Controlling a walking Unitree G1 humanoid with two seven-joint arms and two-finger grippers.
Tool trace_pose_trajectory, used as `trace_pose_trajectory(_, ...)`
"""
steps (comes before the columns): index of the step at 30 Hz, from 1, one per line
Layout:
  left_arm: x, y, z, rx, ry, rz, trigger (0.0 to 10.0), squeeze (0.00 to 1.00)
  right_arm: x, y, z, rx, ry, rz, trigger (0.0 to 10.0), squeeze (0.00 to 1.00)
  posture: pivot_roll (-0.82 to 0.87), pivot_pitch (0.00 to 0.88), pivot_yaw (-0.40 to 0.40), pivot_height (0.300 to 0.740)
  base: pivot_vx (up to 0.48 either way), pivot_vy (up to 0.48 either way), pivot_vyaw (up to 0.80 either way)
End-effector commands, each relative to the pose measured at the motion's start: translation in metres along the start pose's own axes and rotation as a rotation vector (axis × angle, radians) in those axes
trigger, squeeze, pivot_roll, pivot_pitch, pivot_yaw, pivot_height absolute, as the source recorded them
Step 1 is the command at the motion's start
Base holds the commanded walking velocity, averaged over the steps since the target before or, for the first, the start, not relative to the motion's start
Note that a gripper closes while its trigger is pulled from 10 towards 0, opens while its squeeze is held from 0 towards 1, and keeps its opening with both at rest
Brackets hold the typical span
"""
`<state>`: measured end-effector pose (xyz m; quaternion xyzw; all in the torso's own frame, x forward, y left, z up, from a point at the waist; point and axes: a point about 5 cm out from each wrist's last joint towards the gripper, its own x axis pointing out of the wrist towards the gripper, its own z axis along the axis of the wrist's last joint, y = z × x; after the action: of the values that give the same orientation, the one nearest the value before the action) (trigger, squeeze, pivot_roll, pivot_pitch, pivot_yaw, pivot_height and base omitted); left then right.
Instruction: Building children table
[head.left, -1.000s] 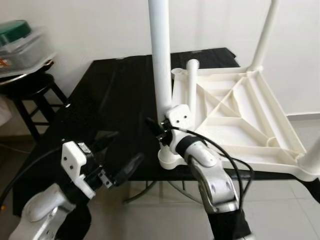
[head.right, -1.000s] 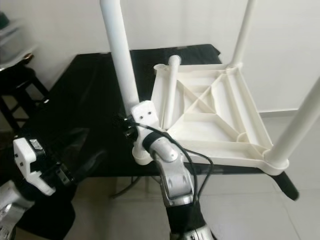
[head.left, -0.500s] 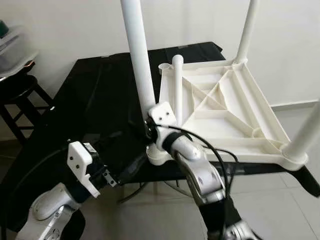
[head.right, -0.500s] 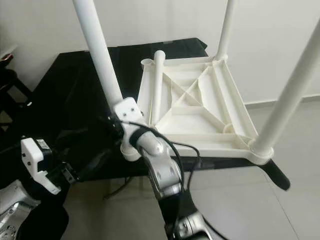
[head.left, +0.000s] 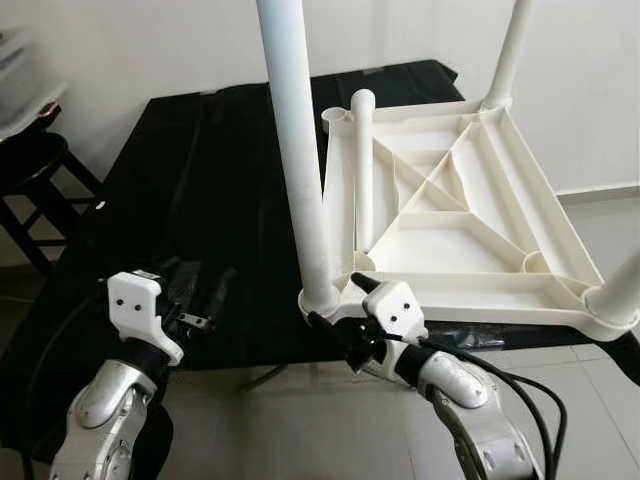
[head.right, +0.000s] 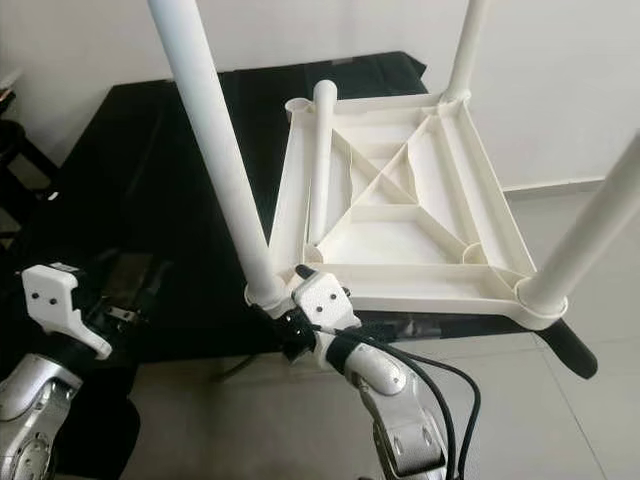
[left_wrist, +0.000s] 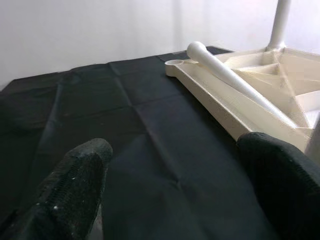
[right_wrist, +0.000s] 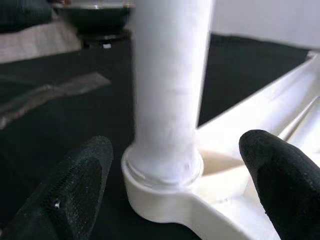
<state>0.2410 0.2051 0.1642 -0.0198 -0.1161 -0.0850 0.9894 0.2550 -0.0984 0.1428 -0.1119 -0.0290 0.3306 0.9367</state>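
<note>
The white children's table lies upside down on a black cloth-covered table. Three white legs stand in its corner sockets: the near-left leg, the far-right leg and the near-right leg. A loose leg lies inside the frame, pointing at the empty far-left socket. My right gripper is open at the table's front edge, with its fingers on either side of the near-left leg's base and not touching it. Over the cloth to the left, my left gripper is open and holds nothing.
A dark stool stands at the far left beside the black table. Tiled floor lies below the front edge and to the right. A white wall runs behind. The near-right corner of the white table overhangs the black table's edge.
My right gripper has let go of the near-left leg and drawn back down to the front edge. The left gripper has shifted left over the cloth. The camera has also moved.
</note>
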Motion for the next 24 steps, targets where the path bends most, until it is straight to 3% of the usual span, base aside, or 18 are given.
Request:
trace_pose_trajectory(1,-0.015,0.017,-0.019,-0.045,0.094,0.147,10.0,0.0,-0.012,0.003,-0.011,0.005,0.016,-0.02,10.0,0.71,-0.08,0.1,0.097,0.74,0.0,0.0,0.0)
trace_pose_trajectory(2,-0.025,0.02,-0.029,-0.054,0.144,0.212,10.0,0.0,-0.021,0.005,-0.021,0.029,0.037,-0.035,10.0,0.24,-0.08,0.098,0.093,0.74,0.0,0.0,0.0)
trace_pose_trajectory(3,-0.025,0.02,-0.029,-0.054,0.144,0.212,10.0,0.0,-0.021,0.005,-0.021,0.029,0.037,-0.035,10.0,0.24,-0.08,0.098,0.093,0.74,0.0,0.0,0.0)
trace_pose_trajectory(4,-0.033,0.022,-0.037,-0.064,0.182,0.256,10.0,0.0,-0.028,0.006,-0.027,0.055,0.052,-0.048,10.0,0.0,-0.07,0.098,0.092,0.74,0.0,0.0,0.0)
trace_pose_trajectory(5,-0.042,0.016,-0.047,-0.077,0.233,0.266,10.0,0.0,-0.034,0.007,-0.034,0.072,0.067,-0.069,10.0,0.0,-0.07,0.095,0.09,0.74,0.0,0.0,0.0)
trace_pose_trajectory(8,-0.05,0.008,-0.054,-0.072,0.271,0.248,10.0,0.0,-0.038,0.006,-0.035,0.085,0.066,-0.095,10.0,0.0,-0.07,0.098,0.091,0.74,0.0,0.0,0.0)
trace_pose_trajectory(12,-0.069,-0.021,-0.059,-0.115,0.3,0.172,10.0,0.0,-0.041,0.002,-0.033,0.109,0.04,-0.128,10.0,0.0,-0.07,0.101,0.104,0.74,0.0,-0.23,0.0)
trace_pose_trajectory(24,-0.063,-0.026,-0.043,-0.127,0.248,0.18,10.0,0.0,-0.031,-0.003,-0.019,0.129,-0.015,-0.107,10.0,0.0,-0.07,0.14,0.089,0.74,0.0,-0.457,0.0)
